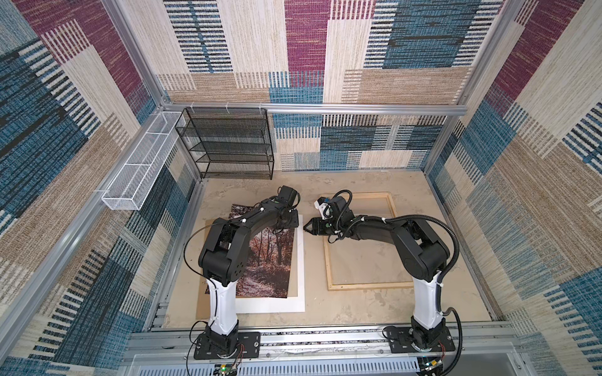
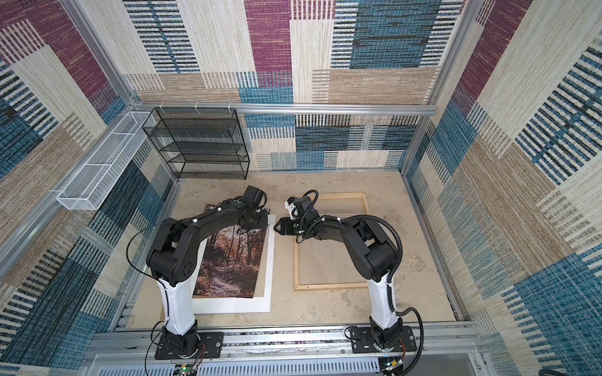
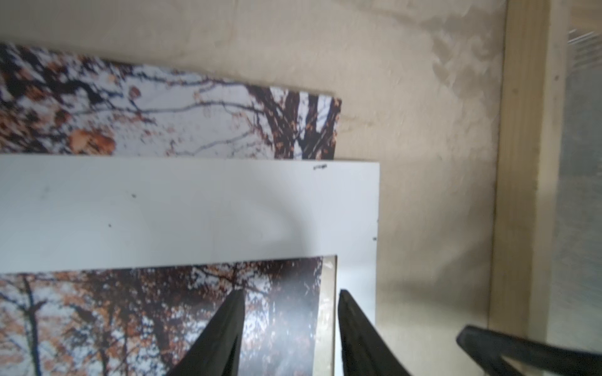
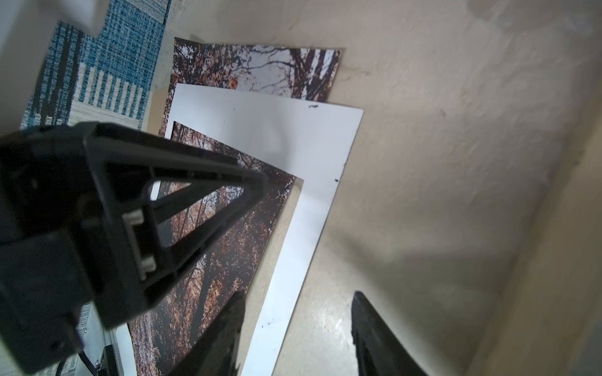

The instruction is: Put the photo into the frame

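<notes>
Arms: 2, the left arm [image 1: 224, 247] and the right arm [image 1: 420, 254]. Both are black with white lower links and sit on black plates on the front rail [image 1: 325, 335].
Left gripper [image 3: 291, 293]: 1, pointing down at the far right corner of the mat's window, jaws roughly half apart. 1 finger is over the print and the other over the mat's side band, with nothing pinched between them. I can't tell if the tips touch down.
Right gripper [image 4: 298, 294]: 1, also about half apart and empty. It's aimed sideways at the mat's right edge, low over the table.
Photo [image 1: 270, 254]: 1 autumn forest print, face up on the left half of the table. Its far end sticks out from under the mat's far band and the rest shows through the window. None of it is in the frame.
Frame [image 1: 368, 286]: 1, pale wood, flat on the right half. It lies beside the mat with a strip of bare table between, and the table shows through its pane.
White mat [image 1: 270, 305]: 1, lying over the photo.
Brown board [image 1: 202, 302]: 1, at the bottom of that stack.
Storage: 2 pieces. 1 black mesh rack [image 1: 228, 143] stands at the back wall and 1 white mesh basket [image 1: 140, 162] hangs on the left rail.
Surface: 1 table [image 1: 358, 312], beige and mottled like rough plaster.
Room: walls [image 1: 423, 81] on 3 sides in patchwork weave of blue, maroon, cream and tan, held in aluminium bars.
</notes>
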Controlling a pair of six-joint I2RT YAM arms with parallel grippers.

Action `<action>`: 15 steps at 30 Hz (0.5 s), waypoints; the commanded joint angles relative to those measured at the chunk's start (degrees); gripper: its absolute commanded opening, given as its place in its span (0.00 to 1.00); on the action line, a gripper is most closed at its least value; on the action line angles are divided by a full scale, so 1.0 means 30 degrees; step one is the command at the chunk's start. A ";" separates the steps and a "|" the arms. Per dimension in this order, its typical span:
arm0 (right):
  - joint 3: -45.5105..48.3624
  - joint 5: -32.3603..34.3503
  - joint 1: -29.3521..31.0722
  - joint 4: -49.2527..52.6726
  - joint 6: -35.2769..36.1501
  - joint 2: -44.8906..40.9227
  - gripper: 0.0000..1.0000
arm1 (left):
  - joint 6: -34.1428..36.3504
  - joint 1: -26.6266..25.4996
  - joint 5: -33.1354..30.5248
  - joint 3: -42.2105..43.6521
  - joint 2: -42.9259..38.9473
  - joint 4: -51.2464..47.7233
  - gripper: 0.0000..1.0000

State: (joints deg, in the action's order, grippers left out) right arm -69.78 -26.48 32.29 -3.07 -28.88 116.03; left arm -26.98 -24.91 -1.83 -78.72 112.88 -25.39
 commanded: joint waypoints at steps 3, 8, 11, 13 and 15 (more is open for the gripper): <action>0.0285 -0.0688 0.0046 -0.0351 -0.0421 -0.0048 0.54 | -0.1595 -0.0073 0.2814 0.2658 -0.1572 0.2527 0.49; 0.0477 -0.1246 0.0046 -0.0451 -0.0500 -0.0147 0.54 | -0.2151 -0.0467 0.2940 0.3861 -0.2527 0.3055 0.49; 0.0521 -0.1337 0.0046 -0.0555 -0.0593 -0.0180 0.54 | -0.2285 -0.0930 0.2939 0.3973 -0.2489 0.3123 0.49; 0.0581 -0.1425 0.0046 -0.0599 -0.0655 -0.0194 0.55 | -0.2362 -0.1179 0.2948 0.3952 -0.2234 0.3101 0.49; 0.0685 -0.1484 0.0039 -0.0694 -0.0710 -0.0267 0.54 | -0.2481 -0.1347 0.3011 0.3864 -0.1907 0.3102 0.49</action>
State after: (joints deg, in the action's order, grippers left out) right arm -68.05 -29.52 32.29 -3.22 -30.33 115.85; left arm -33.01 -28.62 6.13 -66.98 106.30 -17.26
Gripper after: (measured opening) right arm 0.545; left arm 0.491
